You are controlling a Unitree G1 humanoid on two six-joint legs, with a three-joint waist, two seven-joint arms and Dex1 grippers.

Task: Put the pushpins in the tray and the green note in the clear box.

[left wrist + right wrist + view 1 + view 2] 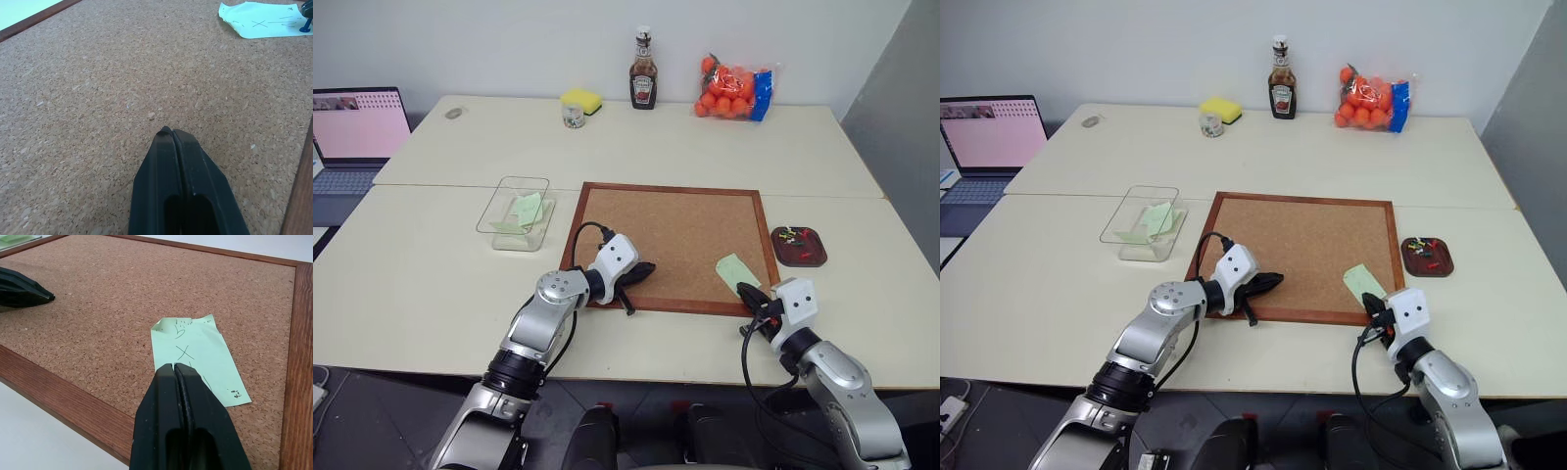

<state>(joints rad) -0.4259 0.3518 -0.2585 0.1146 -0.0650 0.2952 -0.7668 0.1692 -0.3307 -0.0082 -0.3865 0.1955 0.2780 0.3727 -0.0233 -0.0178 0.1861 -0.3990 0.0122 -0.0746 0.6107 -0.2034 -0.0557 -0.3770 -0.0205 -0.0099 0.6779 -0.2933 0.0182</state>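
Both grippers pressed together, empty: left gripper (649, 267) over the cork board (685, 225), right gripper (174, 368) at the green note's (195, 352) near end. Pins (790, 236) in tray (800, 257); another note in clear box (499, 220).

From where I'm driving I count two grippers, the left gripper (646, 270) and the right gripper (750, 293). One cork board (675, 235), one green note (737, 271) on it, one clear box (516, 212) with a couple of green slips inside, one tray (799, 247), one laptop (357, 137), one sauce bottle (643, 70), one bag of oranges (734, 88).
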